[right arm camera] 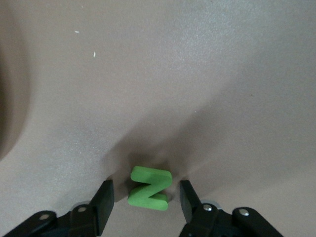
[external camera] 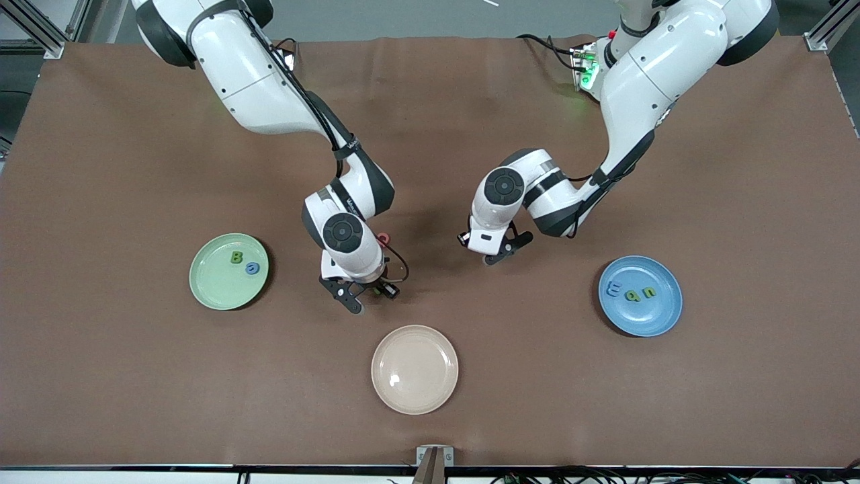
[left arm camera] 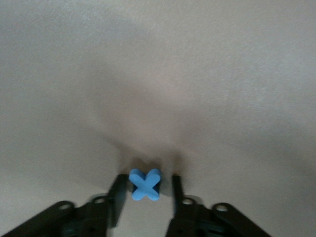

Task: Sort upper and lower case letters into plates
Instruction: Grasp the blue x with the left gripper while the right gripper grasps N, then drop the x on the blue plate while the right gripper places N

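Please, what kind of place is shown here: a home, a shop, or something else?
Most likely a robotics lab. Two robot arms work at a table under a brown cloth, with metal frame posts at its corners. Toy letters lie in a green plate and a blue plate.

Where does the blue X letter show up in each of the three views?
Front view: not visible, hidden beneath the left hand.
Left wrist view: blue X lying on the table between the hand's fingers.
Right wrist view: not in it.
Shared landmark: the brown table.
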